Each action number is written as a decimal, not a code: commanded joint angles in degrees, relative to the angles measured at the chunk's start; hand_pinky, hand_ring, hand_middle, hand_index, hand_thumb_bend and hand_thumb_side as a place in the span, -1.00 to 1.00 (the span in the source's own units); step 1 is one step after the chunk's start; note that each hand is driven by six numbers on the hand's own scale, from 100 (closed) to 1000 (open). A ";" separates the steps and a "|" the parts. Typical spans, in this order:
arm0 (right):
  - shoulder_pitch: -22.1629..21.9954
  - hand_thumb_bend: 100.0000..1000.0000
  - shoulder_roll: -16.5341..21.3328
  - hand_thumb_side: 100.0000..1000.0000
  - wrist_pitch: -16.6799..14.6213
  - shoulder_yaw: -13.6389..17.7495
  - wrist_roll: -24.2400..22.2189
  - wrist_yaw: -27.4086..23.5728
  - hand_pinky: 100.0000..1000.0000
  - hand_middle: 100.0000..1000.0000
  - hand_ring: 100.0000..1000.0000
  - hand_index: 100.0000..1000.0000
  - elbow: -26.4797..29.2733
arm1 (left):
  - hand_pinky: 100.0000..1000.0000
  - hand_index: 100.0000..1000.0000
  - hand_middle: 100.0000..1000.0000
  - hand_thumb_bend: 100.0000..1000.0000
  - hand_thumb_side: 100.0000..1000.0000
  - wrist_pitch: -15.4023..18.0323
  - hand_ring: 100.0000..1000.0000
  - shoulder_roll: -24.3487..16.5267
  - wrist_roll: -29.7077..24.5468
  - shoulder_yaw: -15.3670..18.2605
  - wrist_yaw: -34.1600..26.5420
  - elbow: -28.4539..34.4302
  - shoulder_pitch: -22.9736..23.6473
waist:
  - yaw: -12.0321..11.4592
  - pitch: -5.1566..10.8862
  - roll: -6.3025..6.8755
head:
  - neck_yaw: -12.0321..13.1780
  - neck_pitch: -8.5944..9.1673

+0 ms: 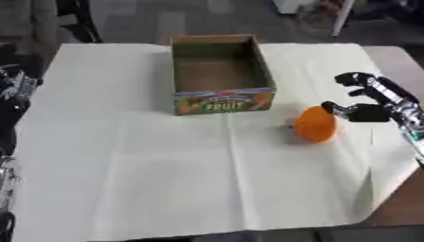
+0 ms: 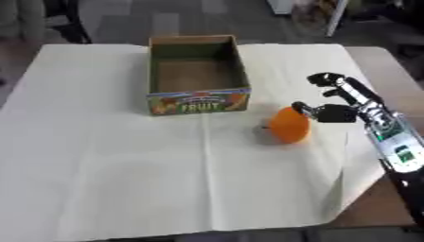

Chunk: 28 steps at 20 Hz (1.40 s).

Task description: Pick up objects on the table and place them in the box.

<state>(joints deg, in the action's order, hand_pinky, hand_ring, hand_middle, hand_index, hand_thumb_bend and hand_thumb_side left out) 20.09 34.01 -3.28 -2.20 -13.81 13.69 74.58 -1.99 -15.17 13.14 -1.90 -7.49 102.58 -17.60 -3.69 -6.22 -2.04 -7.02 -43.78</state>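
Orange fruit (image 2: 289, 125) lies below the right hand (image 2: 338, 112), fingers spread wide; only the left eye view shows the left arm (image 1: 15, 94).

Right hand (image 2: 340, 106) comes in from the right edge, forearm running up from the lower right corner, black with a silver wrist section. Fingers (image 2: 324, 78) curled and spread, upper ones arched above the thumb. Thumb tip is above an orange round thing; the fingers are not closed on it. Left arm (image 1: 13, 94) shows only as dark parts at the left edge, hand partly visible.
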 commanded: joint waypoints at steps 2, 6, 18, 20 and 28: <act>0.24 -0.19 0.78 -0.39 -0.17 -0.44 -1.14 1.08 0.65 0.65 0.83 0.74 -0.66 | 0.13 0.38 0.09 0.17 -0.36 0.12 0.18 -1.03 -0.09 -0.12 0.04 1.07 -0.62 | -0.11 0.55 0.12 | -0.20 -0.34; 0.51 -0.19 -0.25 -0.39 -0.13 -1.22 -1.49 2.91 0.64 0.64 0.81 0.73 -3.07 | 0.13 0.38 0.09 0.16 -0.36 0.11 0.18 -0.94 -0.17 -0.20 -0.01 1.10 -0.72 | -0.21 0.54 0.23 | -0.27 -0.34; 1.84 -0.31 -1.25 -1.00 -0.93 -2.21 0.22 7.31 0.22 0.21 0.32 0.43 -4.47 | 0.13 0.39 0.09 0.16 -0.36 0.11 0.19 -0.90 -0.23 -0.22 -0.04 1.12 -0.81 | -0.55 0.47 0.21 | -0.43 -0.34; 1.97 -0.30 -1.17 -1.00 -1.02 -2.26 0.73 8.17 0.07 0.02 0.11 0.28 -3.92 | 0.13 0.39 0.09 0.16 -0.36 0.12 0.19 -0.90 -0.22 -0.22 -0.04 1.10 -0.78 | -0.55 0.49 0.16 | -0.39 -0.34; 3.31 -0.69 -0.44 -0.96 -1.89 -2.43 3.06 10.27 -0.39 -0.47 -0.36 -0.26 0.46 | 0.13 0.39 0.09 0.16 -0.36 0.15 0.19 -0.97 -0.21 -0.20 -0.06 1.06 -0.70 | -0.41 0.77 0.02 | -0.29 -0.34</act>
<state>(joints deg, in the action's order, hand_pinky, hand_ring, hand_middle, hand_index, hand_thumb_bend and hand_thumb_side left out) 22.25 31.52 -5.07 -5.03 -11.38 23.47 73.02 -1.93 -15.17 13.03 -2.20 -7.50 102.58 -17.65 -4.19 -6.31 -2.04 -7.24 -43.78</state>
